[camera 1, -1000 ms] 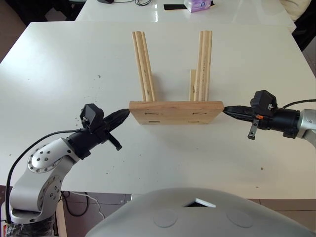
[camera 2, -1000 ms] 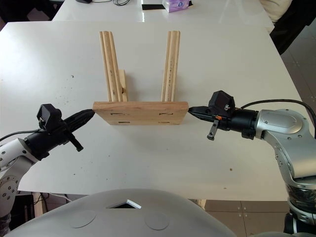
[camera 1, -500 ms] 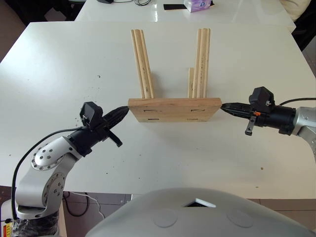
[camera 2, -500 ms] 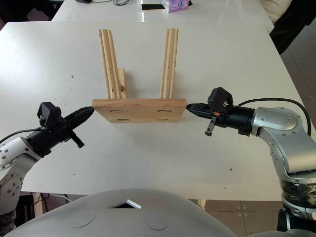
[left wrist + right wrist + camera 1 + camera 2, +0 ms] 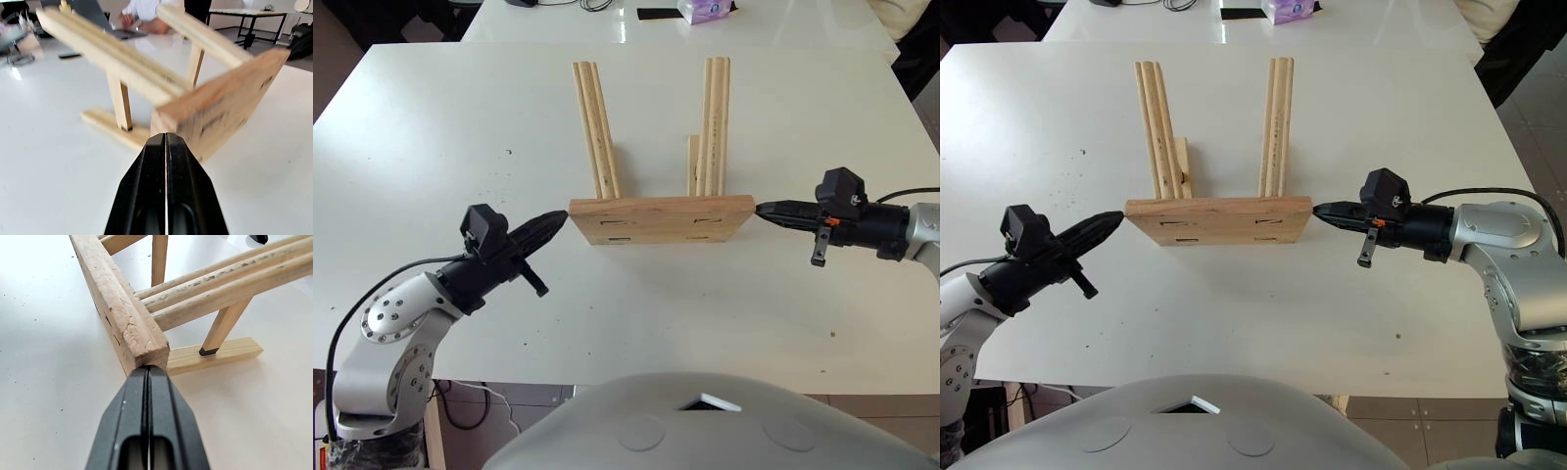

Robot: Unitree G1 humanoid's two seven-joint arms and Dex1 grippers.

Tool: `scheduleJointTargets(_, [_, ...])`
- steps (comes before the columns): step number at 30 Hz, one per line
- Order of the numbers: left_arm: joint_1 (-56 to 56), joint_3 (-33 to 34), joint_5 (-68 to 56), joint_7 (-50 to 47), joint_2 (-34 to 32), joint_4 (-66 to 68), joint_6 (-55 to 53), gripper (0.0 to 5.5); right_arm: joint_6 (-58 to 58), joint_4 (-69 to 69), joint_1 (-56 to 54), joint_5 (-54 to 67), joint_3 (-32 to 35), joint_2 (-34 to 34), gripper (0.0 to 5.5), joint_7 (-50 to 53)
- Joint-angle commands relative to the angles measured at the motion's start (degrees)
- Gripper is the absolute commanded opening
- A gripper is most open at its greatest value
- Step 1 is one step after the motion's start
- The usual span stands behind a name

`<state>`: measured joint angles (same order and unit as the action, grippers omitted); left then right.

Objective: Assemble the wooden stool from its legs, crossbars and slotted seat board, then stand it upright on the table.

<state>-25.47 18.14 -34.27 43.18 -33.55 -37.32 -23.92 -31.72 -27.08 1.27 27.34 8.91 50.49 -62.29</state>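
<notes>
Wooden stool [image 5: 659,219] assembled, lying on its side mid-table [image 5: 431,127]: seat board [image 5: 1219,217] on edge, legs [image 5: 595,127] pointing away. My left claw [image 5: 558,221] and right claw [image 5: 766,209], both pinched together and empty, press the board's 2 ends. Judged step: standing it up. Next calls for opening both claws and a fresh grip.

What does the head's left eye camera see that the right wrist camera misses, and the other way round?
Left eye: the whole table, the left pincer at one end of the seat board, and the slots in the board's face.
Right wrist: a close look at the board's rough end, and a short post standing on a flat bar that lies on the table.
Both: the stool lying on its side, its legs, and the shut right pincer at the board's other end.
</notes>
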Motion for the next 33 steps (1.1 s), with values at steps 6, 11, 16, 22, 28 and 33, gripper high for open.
scheduleJointTargets(6, [-3.7, -0.3, 12.7, 5.6, -6.1, 17.4, 9.8, 0.03, 16.6, 15.8, 4.9, -13.4, -2.9, 4.4, 0.0, -1.0])
scheduleJointTargets(11, [4.3, -9.2, 17.8, 8.8, -6.7, 22.0, 13.8, 0.73, 19.6, 16.8, 1.9, -13.0, -9.0, 0.1, 0.35, -3.2])
scheduleJointTargets(16, [13.4, -16.2, 20.2, 13.4, -7.5, 27.0, 16.9, 1.48, 21.7, 24.1, -6.7, -14.9, -15.1, -2.5, 1.08, -7.5])
scheduleJointTargets(22, [21.2, -19.7, 23.4, 16.8, -8.1, 36.3, 22.6, 2.45, 24.7, 30.5, -11.1, -16.7, -18.7, -3.3, 2.01, -10.8])
scheduleJointTargets(28, [25.3, -22.2, 24.8, 20.1, -7.4, 44.1, 28.6, 3.21, 25.7, 34.2, -14.2, -17.7, -21.3, -4.4, 2.75, -13.2])
scheduleJointTargets(33, [30.3, -24.0, 24.9, 21.7, -5.8, 47.9, 30.9, 3.21, 25.5, 38.6, -18.5, -18.3, -22.0, -6.7, 2.75, -13.5])
